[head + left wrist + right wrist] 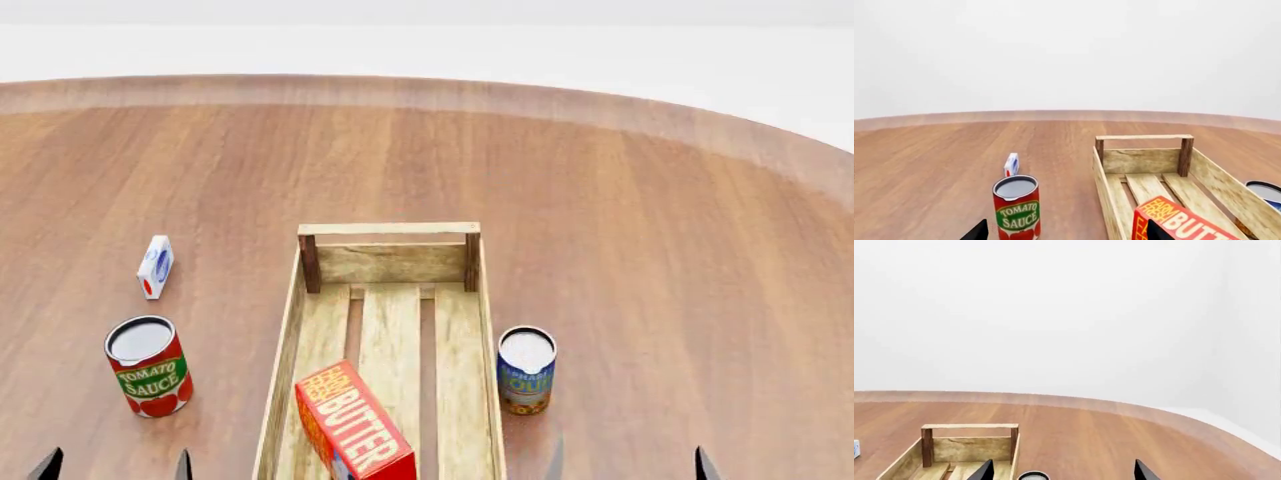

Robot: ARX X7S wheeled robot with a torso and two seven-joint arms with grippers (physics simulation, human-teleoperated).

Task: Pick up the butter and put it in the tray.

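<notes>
The butter (354, 421), a red-orange carton with white and yellow lettering, lies inside the tray (322, 262), a long light-wood slatted crate, at its near end. It also shows in the left wrist view (1181, 222) inside the tray (1141, 160). My left gripper (115, 466) is open and empty at the near left, only its fingertips (48, 465) showing. My right gripper (625, 464) is open and empty at the near right of the tray. In the wrist views each gripper's two dark tips stand wide apart, left (1063, 231) and right (1063, 471).
A tomato sauce can (148, 365) stands left of the tray. A small white carton (155, 266) stands further back on the left. A blue and yellow can (526, 370) stands right beside the tray. The round wooden table's far edge (561, 100) curves behind.
</notes>
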